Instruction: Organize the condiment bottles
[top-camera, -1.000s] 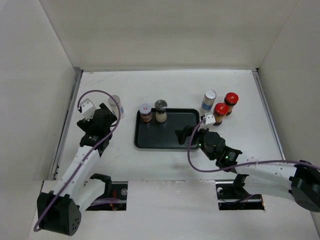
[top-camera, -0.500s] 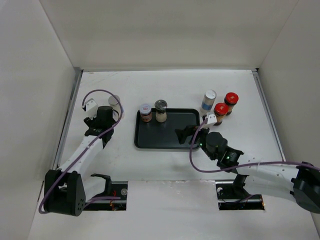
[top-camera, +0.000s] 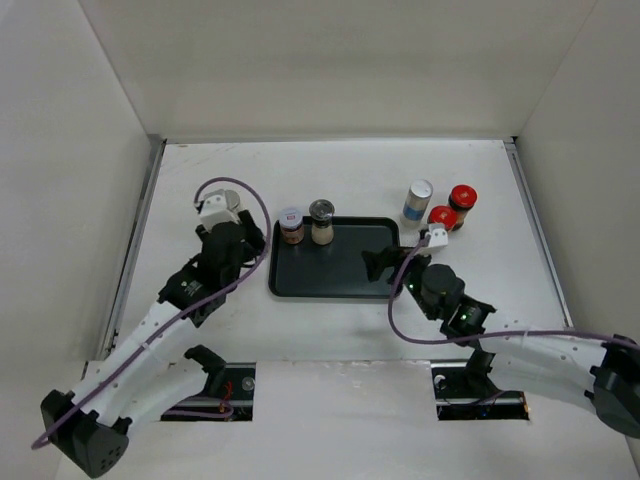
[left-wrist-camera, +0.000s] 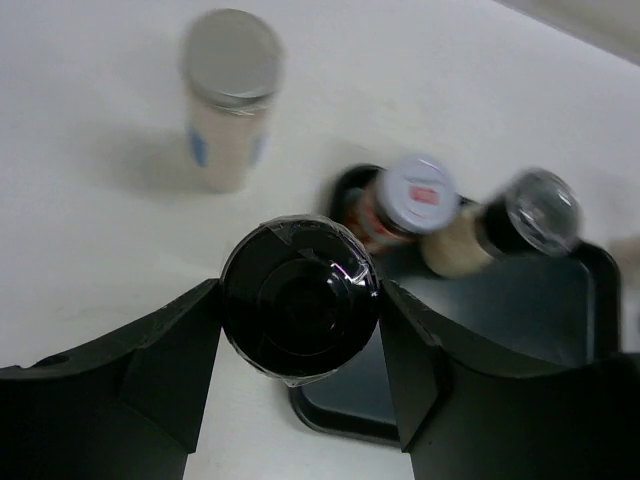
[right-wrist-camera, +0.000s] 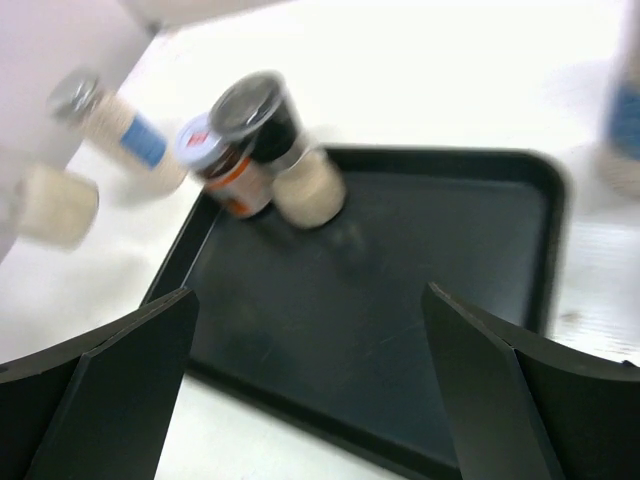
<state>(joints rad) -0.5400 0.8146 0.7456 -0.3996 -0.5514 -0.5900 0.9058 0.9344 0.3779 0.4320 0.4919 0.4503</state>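
In the left wrist view my left gripper (left-wrist-camera: 300, 312) is shut on a black-capped bottle (left-wrist-camera: 300, 296), seen from above, held over the table by the black tray's (left-wrist-camera: 545, 330) left edge. In the top view this gripper (top-camera: 246, 240) hides that bottle. A silver-topped white bottle (left-wrist-camera: 230, 95) stands behind it on the table. A white-lidded bottle (top-camera: 291, 224) and a grey-lidded beige one (top-camera: 321, 220) stand in the tray's (top-camera: 340, 282) back left corner. My right gripper (top-camera: 378, 263) hangs open over the tray's right half, nothing between its fingers.
Right of the tray stand a silver-topped bottle (top-camera: 419, 200) and two red-capped dark ones (top-camera: 462, 204) (top-camera: 441, 217). White walls close in the table at the back and both sides. The tray floor (right-wrist-camera: 450, 260) under my right gripper (right-wrist-camera: 310, 370) is bare.
My left gripper has shut on the black-capped bottle and carried it right, from beside the silver-topped bottle toward the tray. The right arm has shifted slightly right and stays open.
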